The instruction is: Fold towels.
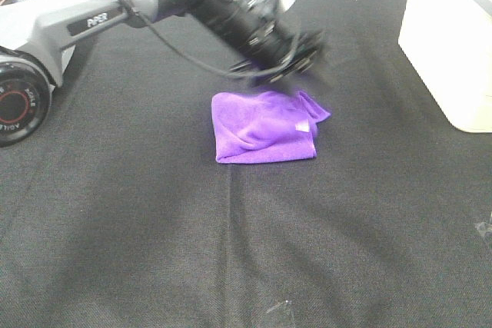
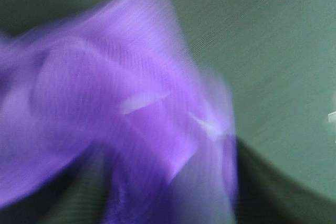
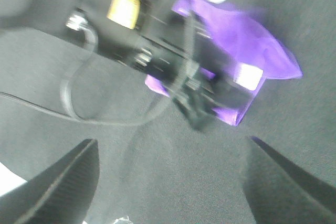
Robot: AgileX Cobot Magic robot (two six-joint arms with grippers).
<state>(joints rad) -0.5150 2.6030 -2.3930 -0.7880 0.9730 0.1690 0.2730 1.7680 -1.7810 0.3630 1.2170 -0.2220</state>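
One purple towel (image 1: 265,128), loosely folded, centre of the black desk (image 1: 154,251).
Fuzzy microfibre, stitched hem, white tag (image 1: 303,125) showing, far corner rumpled and sticking out. The blurred left gripper (image 1: 296,63) is just above it, grip impossible to tell; the right gripper (image 3: 172,140) is spread wide, empty. Risk: a snagged hem would likely drag the fold open.

Bright purple fuzzy towel (image 1: 265,130), folded into a rumpled rough square, small white tag (image 1: 303,126) showing, lying mid-desk on black cloth
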